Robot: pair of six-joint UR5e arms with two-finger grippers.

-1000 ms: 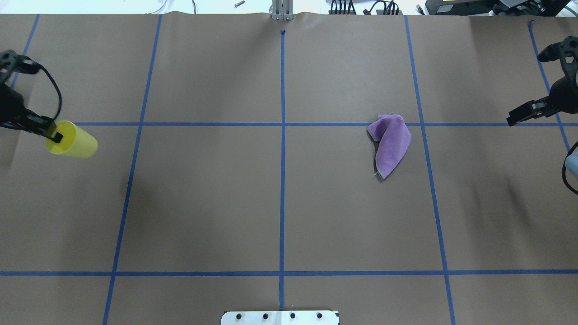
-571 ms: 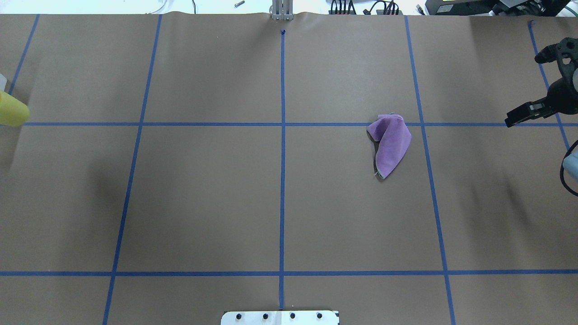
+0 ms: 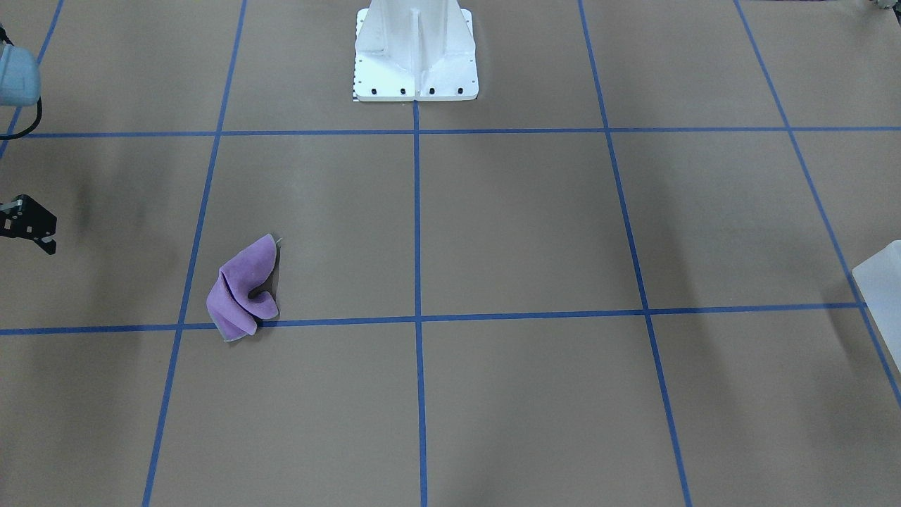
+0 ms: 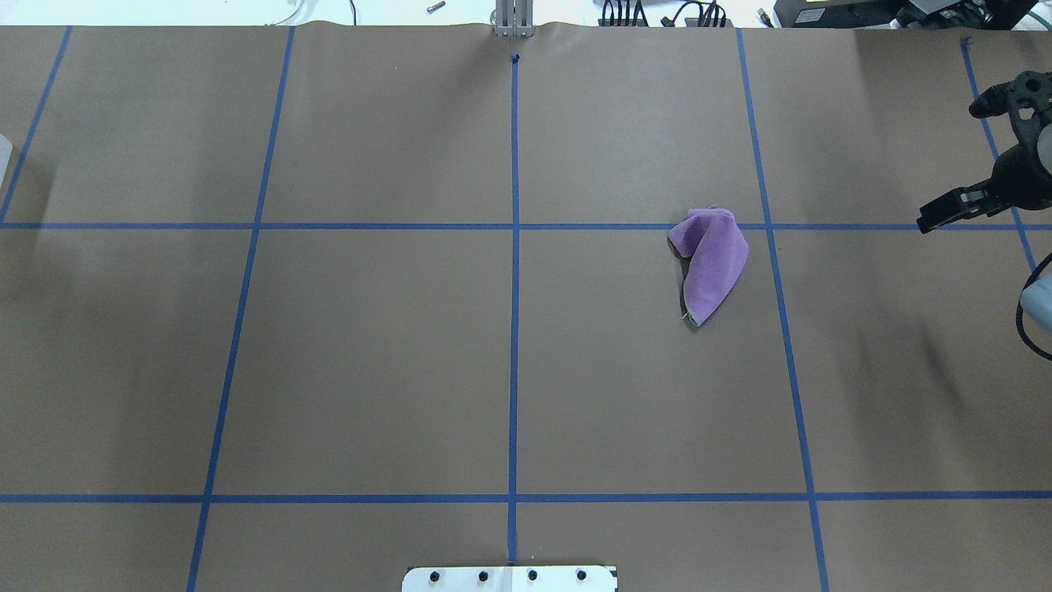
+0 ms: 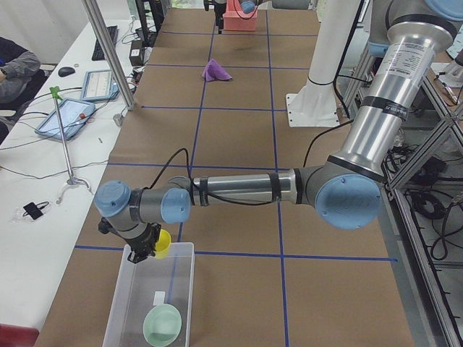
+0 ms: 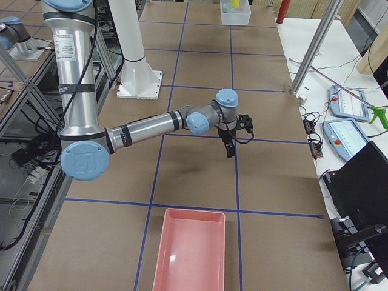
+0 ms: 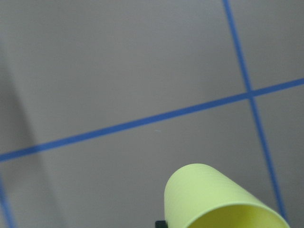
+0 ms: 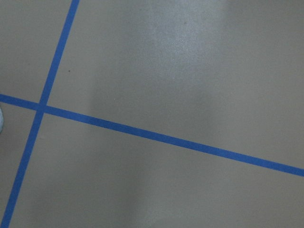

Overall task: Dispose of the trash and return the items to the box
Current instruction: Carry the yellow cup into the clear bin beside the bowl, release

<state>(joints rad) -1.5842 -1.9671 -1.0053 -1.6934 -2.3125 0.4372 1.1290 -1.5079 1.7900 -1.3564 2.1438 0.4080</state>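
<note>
The yellow cup fills the bottom of the left wrist view, with a black fingertip at its rim. In the exterior left view my left gripper is shut on the yellow cup over the far end of the translucent box. The mint-green bowl lies inside the box. My right gripper hovers empty at the table's right edge, its fingers spread wide; it also shows in the front view. My left gripper is outside the overhead view.
A crumpled purple cloth lies right of the table's centre, also in the front view. A pink tray stands at the table's right end. The white robot base is at the near edge. A box corner shows.
My left gripper has carried the yellow cup leftward, out of the overhead view. My right gripper has shifted only slightly.
</note>
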